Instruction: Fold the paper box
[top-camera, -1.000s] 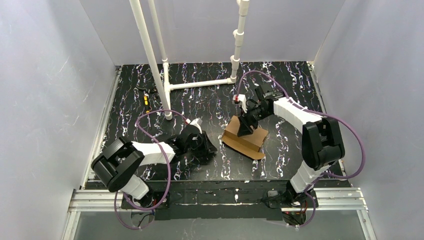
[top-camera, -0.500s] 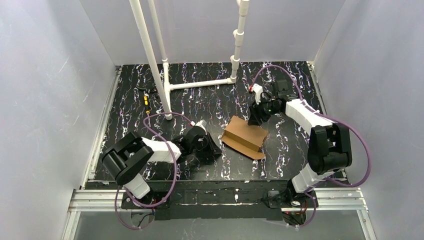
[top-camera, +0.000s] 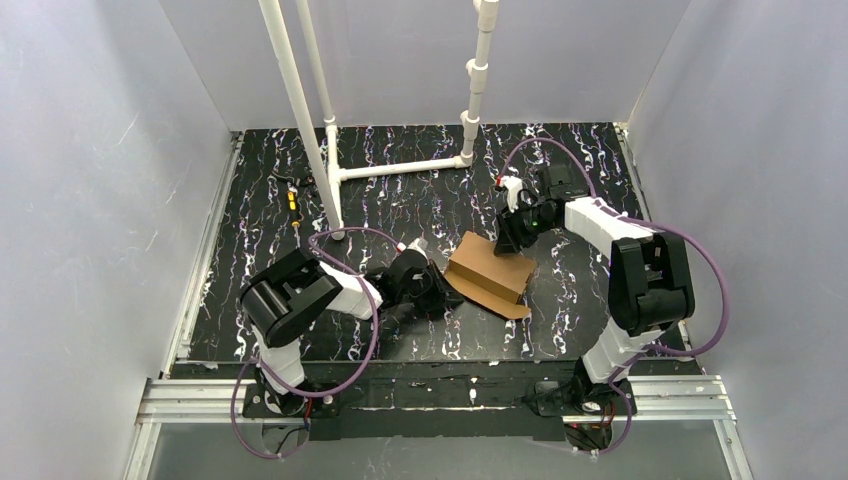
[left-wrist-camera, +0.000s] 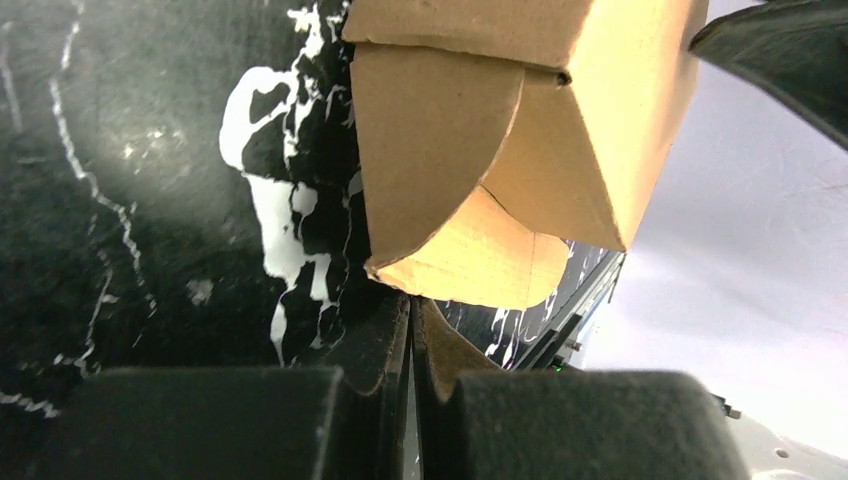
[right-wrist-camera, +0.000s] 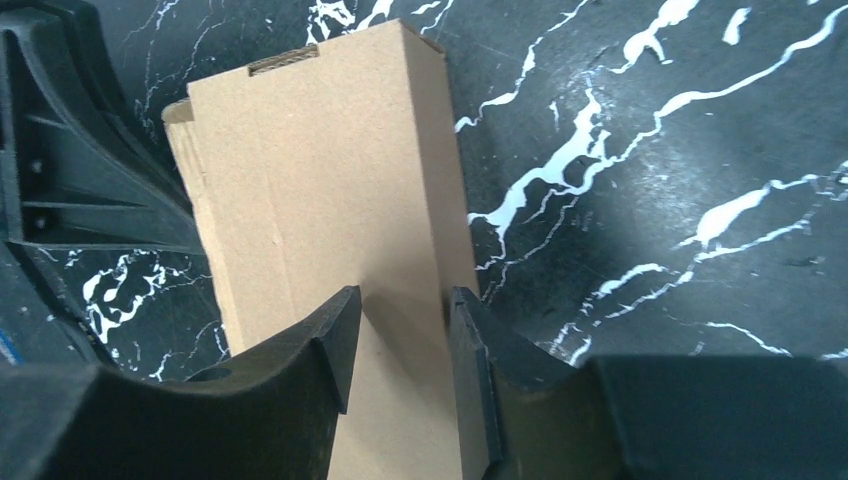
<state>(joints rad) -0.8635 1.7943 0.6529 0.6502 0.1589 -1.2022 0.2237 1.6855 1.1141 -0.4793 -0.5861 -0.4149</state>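
The paper box (top-camera: 490, 273), a brown cardboard carton lying partly folded, sits mid-table between the two arms. My left gripper (top-camera: 440, 287) is at its left end, low on the table. In the left wrist view the jaws are pressed together, and the left gripper (left-wrist-camera: 412, 300) tips touch the lower edge of a rounded side flap (left-wrist-camera: 470, 265). I see no cardboard between them. My right gripper (top-camera: 508, 243) hovers at the box's far edge. Seen from the right wrist, the right gripper (right-wrist-camera: 400, 300) stands open over the flat top panel (right-wrist-camera: 330, 170).
A white pipe frame (top-camera: 400, 167) and a tall slanted pole (top-camera: 300, 110) stand on the back half of the black marbled table (top-camera: 580, 290). Small yellow and dark bits (top-camera: 292, 200) lie at the back left. Grey walls close in on three sides.
My left arm swung right until its gripper reached the box's left end, and its jaws closed. My right gripper moved lower across the box top to the far edge and narrowed slightly.
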